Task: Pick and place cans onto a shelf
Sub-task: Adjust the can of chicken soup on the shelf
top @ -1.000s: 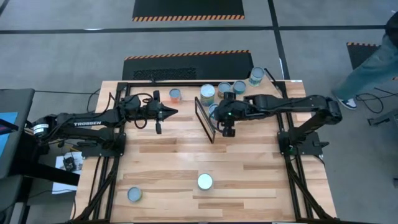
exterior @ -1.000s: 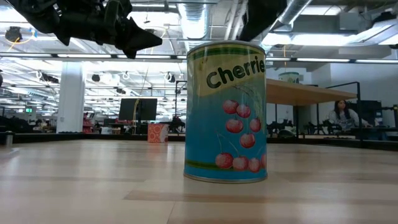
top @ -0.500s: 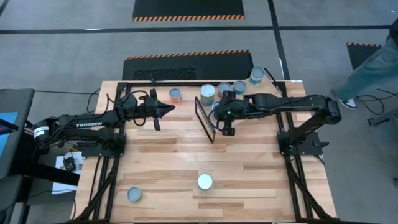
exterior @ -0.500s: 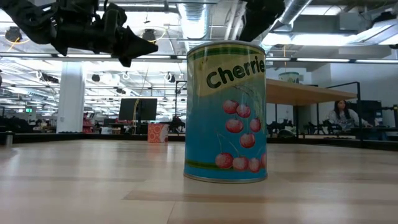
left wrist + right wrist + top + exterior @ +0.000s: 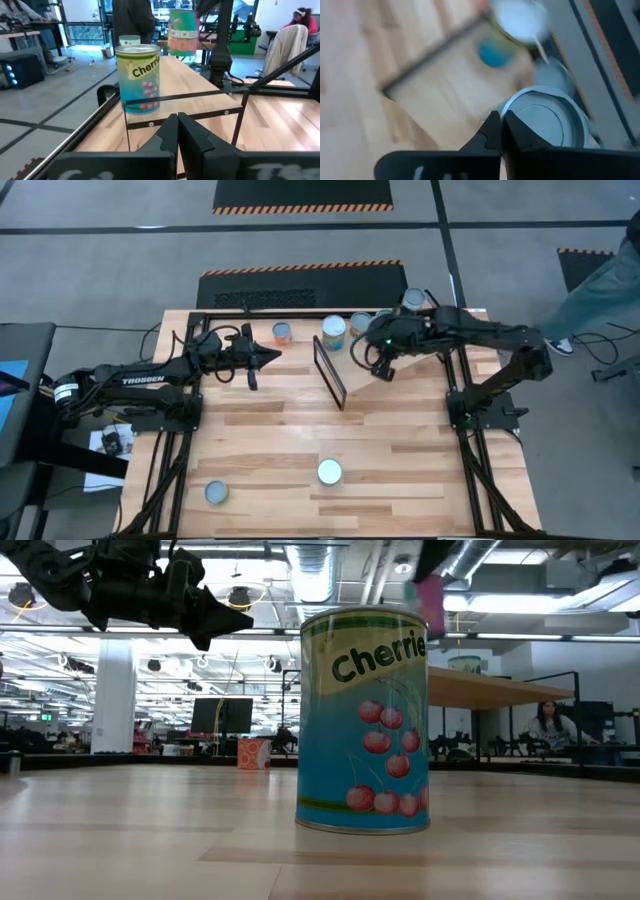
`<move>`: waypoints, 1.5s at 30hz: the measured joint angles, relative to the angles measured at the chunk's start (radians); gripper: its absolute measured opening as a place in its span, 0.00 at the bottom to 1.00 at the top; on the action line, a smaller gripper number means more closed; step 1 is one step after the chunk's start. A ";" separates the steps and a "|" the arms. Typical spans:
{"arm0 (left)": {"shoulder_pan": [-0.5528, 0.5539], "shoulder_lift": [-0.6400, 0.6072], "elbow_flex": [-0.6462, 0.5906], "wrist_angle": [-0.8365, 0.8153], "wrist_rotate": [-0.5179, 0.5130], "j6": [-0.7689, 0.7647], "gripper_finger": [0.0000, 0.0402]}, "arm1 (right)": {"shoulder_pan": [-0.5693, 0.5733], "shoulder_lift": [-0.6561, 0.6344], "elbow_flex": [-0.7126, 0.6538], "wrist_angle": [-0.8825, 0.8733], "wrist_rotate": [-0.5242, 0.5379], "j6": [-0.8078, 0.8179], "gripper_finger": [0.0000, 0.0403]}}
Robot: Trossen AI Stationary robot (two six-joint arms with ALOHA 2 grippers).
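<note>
High view: the left tool [image 5: 272,357] hangs over the far left part of the counter [image 5: 280,430], its fingers drawn together to a point, nothing between them. Just beyond it stands an orange-sided can [image 5: 283,333]. The right tool [image 5: 384,370] is over the far right part of the counter, above the shelf [image 5: 345,365], which stands slanted on its black frame. More cans cluster at the far edge near the right arm: one [image 5: 334,331] on the shelf, another [image 5: 412,302] at the far right. Two cans stand well apart near the front edge, one [image 5: 329,472] central, one [image 5: 216,492] at the left.

Low view: a teal cherry can [image 5: 364,720] stands upright on the counter. The left tool [image 5: 235,615] hangs above it to one side, closed and empty.

Left wrist view: the left tool's fingers [image 5: 187,132] meet. Another cherry can [image 5: 138,77] stands ahead on the shelf.

Right wrist view: a silvery lid [image 5: 547,116] sits directly against the right tool's fingers [image 5: 492,131]; they grip the can by its rim.
</note>
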 joint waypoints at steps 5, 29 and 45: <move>0.000 0.000 0.000 -0.006 0.000 0.002 0.00 | -0.062 -0.087 -0.049 -0.090 0.051 0.107 0.03; 0.000 0.000 0.000 -0.008 0.000 0.001 0.00 | -0.569 -0.369 -0.449 0.137 -0.064 0.127 0.02; 0.000 0.000 0.000 -0.009 -0.001 0.002 0.00 | -0.632 -0.319 -0.449 0.161 -0.032 0.186 0.02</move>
